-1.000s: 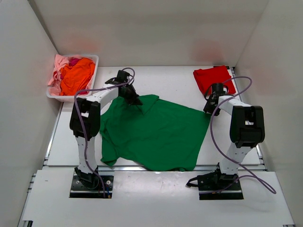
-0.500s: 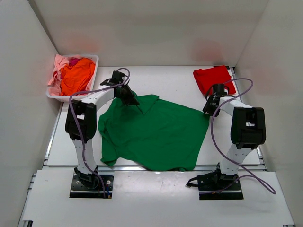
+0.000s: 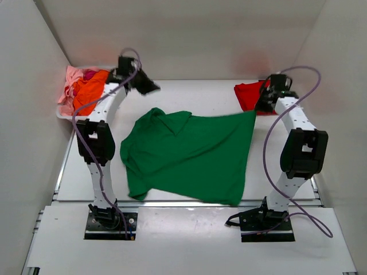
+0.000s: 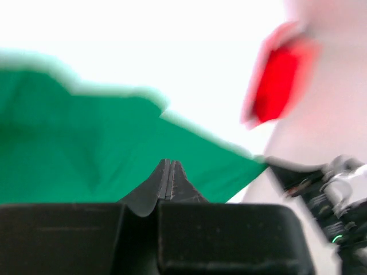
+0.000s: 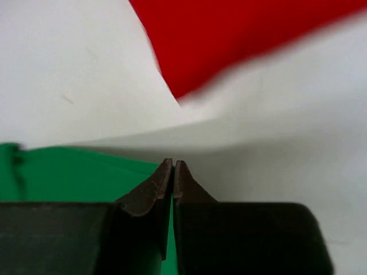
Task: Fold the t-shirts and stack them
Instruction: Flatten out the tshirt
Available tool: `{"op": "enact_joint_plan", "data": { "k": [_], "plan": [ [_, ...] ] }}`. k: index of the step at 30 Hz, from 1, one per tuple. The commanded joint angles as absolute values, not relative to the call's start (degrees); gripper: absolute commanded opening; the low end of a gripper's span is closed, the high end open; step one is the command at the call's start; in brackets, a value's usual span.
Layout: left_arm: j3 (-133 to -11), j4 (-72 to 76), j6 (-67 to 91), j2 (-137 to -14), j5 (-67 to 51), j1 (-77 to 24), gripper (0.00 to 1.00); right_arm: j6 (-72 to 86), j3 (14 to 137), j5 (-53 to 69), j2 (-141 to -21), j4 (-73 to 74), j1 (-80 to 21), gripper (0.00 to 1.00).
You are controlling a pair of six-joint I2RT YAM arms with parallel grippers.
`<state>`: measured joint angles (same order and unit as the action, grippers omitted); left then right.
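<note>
A dark green t-shirt (image 3: 189,154) lies spread across the middle of the table. Its far right corner is drawn up toward my right gripper (image 3: 261,107). In the right wrist view that gripper (image 5: 173,163) is shut, with a strip of the green cloth (image 5: 69,172) between its fingers. A folded red t-shirt (image 3: 249,93) lies at the back right, just beyond it. My left gripper (image 3: 153,87) hangs raised over the back left, apart from the green shirt. Its jaws (image 4: 170,163) are shut with nothing in them, the green shirt (image 4: 86,149) blurred below.
A white basket (image 3: 67,116) at the back left holds orange (image 3: 92,91) and pink (image 3: 70,80) shirts, with the left arm crossing its near corner. White walls close in the table on three sides. The right arm (image 4: 321,183) shows in the left wrist view.
My right gripper shut on the green shirt's right corner and pulled it toward the back. My left gripper rose off the far sleeve toward the back left. The shirt's far edge now lies straighter.
</note>
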<state>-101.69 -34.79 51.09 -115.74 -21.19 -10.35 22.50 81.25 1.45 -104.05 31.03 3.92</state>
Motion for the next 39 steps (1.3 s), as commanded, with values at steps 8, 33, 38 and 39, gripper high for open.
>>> {"op": "enact_joint_plan", "data": {
  "k": [8, 33, 38, 39],
  "plan": [
    [-124.6, -32.17, 54.35, -114.99, -28.66, -5.69, 0.0, 19.78, 96.71, 9.05, -95.64, 27.95, 6.06, 0.0],
    [-113.66, -30.96, 46.05, -130.79, -1.94, -31.04, 0.51, 19.34, 64.25, 8.0, -85.96, 20.48, 2.55, 0.0],
    [-122.49, -38.4, 44.39, -135.6, -0.44, -30.32, 0.49, 20.21, 63.99, 8.26, -86.66, 20.57, 2.02, 0.01],
    [-124.69, -39.37, 44.3, -137.18, -0.18, -30.41, 0.49, 20.04, 63.38, 8.52, -86.66, 20.13, 1.76, 0.0]
  ]
}}
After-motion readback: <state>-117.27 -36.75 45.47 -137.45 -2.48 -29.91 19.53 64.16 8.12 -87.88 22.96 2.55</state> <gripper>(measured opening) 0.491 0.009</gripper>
